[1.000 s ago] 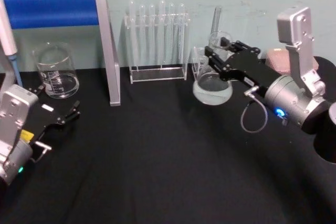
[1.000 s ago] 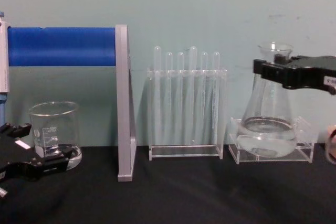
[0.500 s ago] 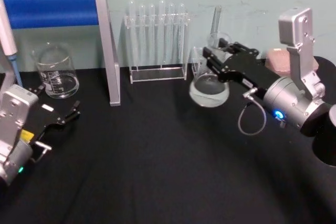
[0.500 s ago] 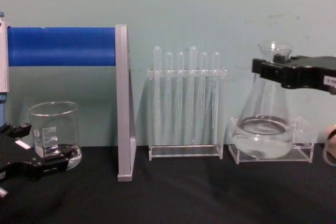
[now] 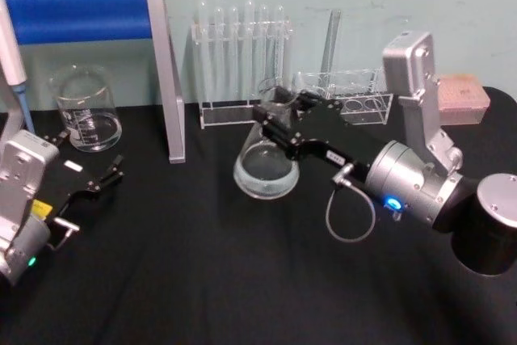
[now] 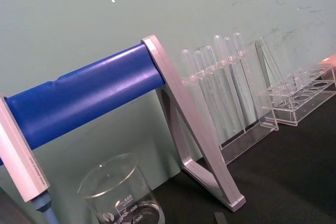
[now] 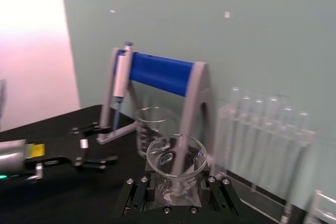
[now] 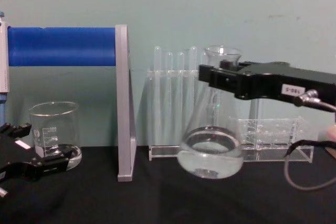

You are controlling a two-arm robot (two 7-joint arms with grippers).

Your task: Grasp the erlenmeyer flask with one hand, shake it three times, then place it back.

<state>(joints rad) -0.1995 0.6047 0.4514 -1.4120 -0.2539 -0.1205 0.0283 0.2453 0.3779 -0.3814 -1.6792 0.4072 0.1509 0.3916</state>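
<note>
A: Flask status?
B: The erlenmeyer flask [image 5: 265, 167] had swung left off its acrylic holder [image 5: 355, 104] inside half a second and hung tilted before the test tube rack [image 5: 241, 66]. The right hand [image 5: 277, 119] was clamped on its neck. Likely a shake stroke, count unknown.
A: Clear of the counter [image 5: 202, 280]?
B: Chest view said yes: base airborne, liquid inside. Right wrist view showed fingers [image 7: 136, 192] flanking the neck. The left hand [image 5: 103, 177] sat parked, spread wide, near the beaker [image 5: 85, 111].

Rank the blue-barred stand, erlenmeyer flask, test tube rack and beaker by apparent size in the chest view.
1. blue-barred stand
2. erlenmeyer flask and test tube rack: alike, and the flask is nearer the camera, so unranked
3. beaker
</note>
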